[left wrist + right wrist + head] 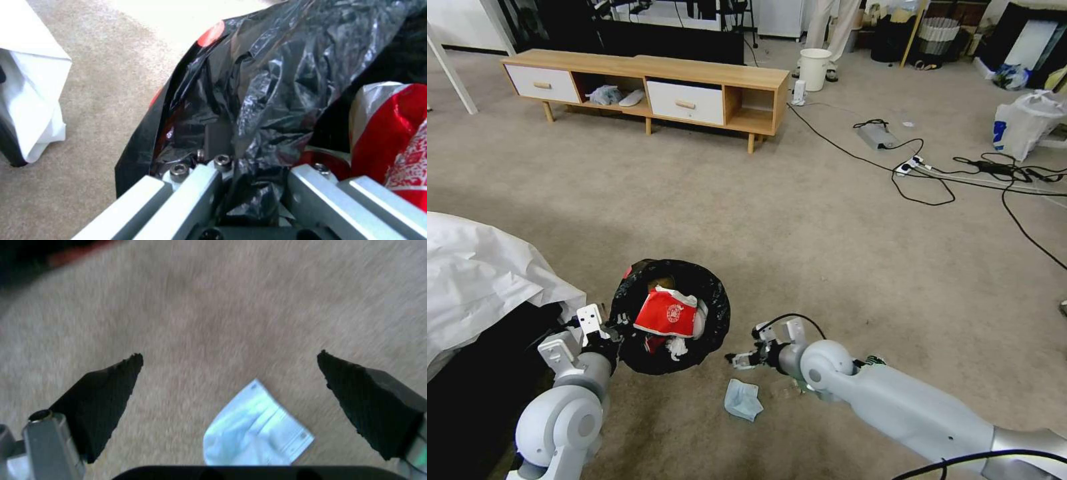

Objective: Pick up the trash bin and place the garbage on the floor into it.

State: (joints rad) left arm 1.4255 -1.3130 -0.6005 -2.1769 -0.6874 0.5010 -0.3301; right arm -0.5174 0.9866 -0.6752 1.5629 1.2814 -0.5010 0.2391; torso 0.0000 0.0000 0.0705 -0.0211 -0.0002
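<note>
The round trash bin lined with crinkled black plastic [707, 300] hangs above the beige carpet floor [800, 220], red wrapper [667, 312] inside; the left gripper [606, 328] clamps its rim; the right gripper [739, 360], fingers apart, hovers over a bluish face mask.

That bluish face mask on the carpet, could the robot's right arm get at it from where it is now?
Probably yes. The right gripper hangs open above the bluish face mask, with bare floor around it. The trash bin is off to one side in the left gripper.
</note>
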